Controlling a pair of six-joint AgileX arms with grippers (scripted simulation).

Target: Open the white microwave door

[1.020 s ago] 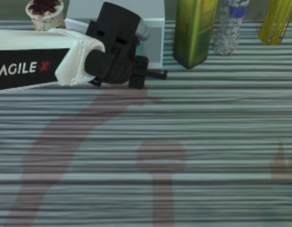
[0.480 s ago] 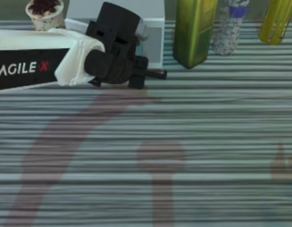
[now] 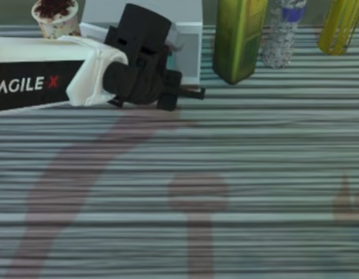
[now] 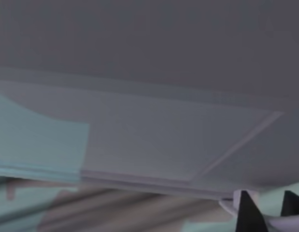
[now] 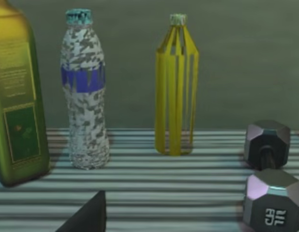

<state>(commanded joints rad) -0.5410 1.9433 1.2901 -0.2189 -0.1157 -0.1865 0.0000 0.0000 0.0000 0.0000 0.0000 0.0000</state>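
Look toward 12 o'clock on the striped worktop [image 3: 237, 174]: the small boxy white microwave [image 3: 188, 35] sits there at the far edge, mostly hidden under your left arm. Its flat white door with the big grey window [image 4: 154, 140] fills the left wrist view, very close to the camera, and it looks partly swung out, with pale teal showing past one edge. Your left gripper [image 3: 188, 91] is just in front of the microwave, at about 11 o'clock. You cannot tell how wide its jaws are, or if they hold anything, so do not count on a grip. The door is likely stiff, light and smooth, so it may slip. It should swing on a hinge, so push or hook its free edge and follow a curve, not a straight line. The microwave looks light too and may slide if you pull hard. Your right arm is off at about 3 o'clock, out of the top view.
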